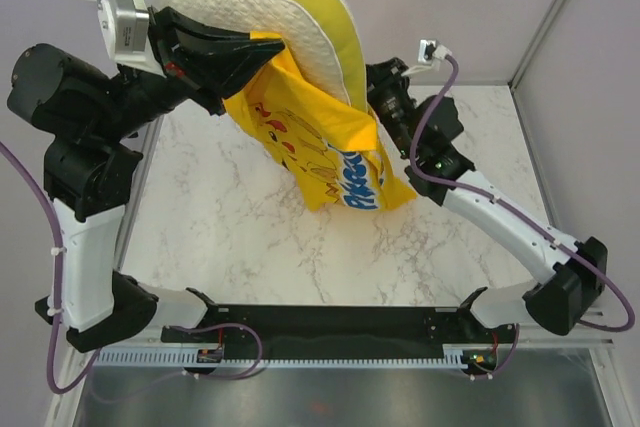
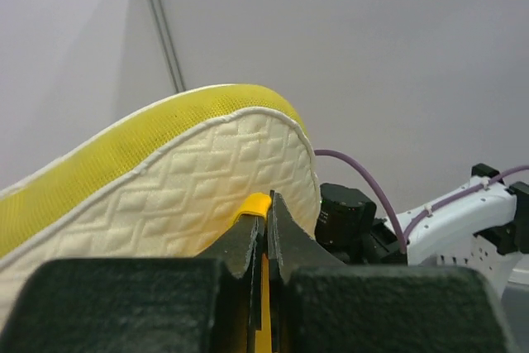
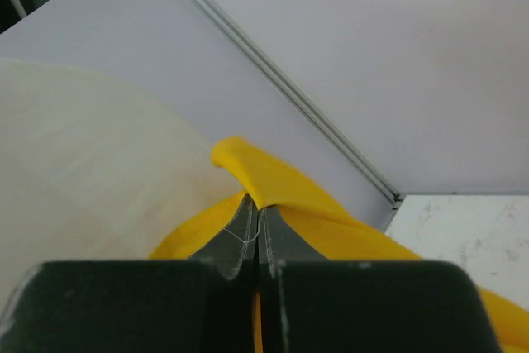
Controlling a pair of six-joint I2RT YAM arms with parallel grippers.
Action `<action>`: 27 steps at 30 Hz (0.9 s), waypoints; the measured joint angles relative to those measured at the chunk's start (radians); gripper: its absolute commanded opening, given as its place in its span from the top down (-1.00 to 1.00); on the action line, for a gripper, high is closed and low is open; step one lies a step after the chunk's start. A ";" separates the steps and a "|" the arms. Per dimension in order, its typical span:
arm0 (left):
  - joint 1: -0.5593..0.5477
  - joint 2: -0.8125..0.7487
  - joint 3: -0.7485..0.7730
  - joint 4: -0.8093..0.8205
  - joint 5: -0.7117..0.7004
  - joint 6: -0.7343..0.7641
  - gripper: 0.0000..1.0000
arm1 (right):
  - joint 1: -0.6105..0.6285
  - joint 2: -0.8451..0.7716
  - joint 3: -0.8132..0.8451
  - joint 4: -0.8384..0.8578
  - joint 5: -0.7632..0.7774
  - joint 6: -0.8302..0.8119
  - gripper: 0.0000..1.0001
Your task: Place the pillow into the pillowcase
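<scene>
Found left hand [image 2: 266, 204] and right hand [image 3: 256, 208] clamped on limp pillowcase [image 1: 330, 172] hem; judged pillow [image 1: 290, 17] light, squashy, grippable edgewise

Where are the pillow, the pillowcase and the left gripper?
pillow [image 1: 295, 32], top view, its white quilted face.
pillowcase [image 1: 335, 162], top view, the hanging printed panel.
left gripper [image 2: 266, 208], left wrist view, between its fingertips, which pinch the pillowcase.

Bright, even light, faint soft shadows on the table [image 1: 220, 237], pillow [image 3: 74, 155] blurry in the right wrist view.
</scene>
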 measured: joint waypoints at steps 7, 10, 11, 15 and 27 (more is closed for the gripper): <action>-0.007 -0.171 -0.409 0.040 0.112 0.001 0.95 | -0.014 -0.081 -0.449 0.234 0.002 0.098 1.00; -0.032 -0.227 -0.632 0.043 0.119 0.011 0.95 | -0.015 -0.008 -0.539 0.230 -0.012 0.121 1.00; -0.046 -0.236 -0.696 0.042 0.119 0.016 0.95 | -0.015 0.004 -0.547 0.214 -0.012 0.122 1.00; -0.107 -0.253 -0.849 0.032 0.120 0.035 0.95 | -0.023 -0.010 -0.529 0.166 -0.015 0.097 1.00; -0.309 -0.579 -1.091 0.043 0.052 0.039 0.89 | -0.012 -0.505 -0.718 0.019 -0.072 -0.084 1.00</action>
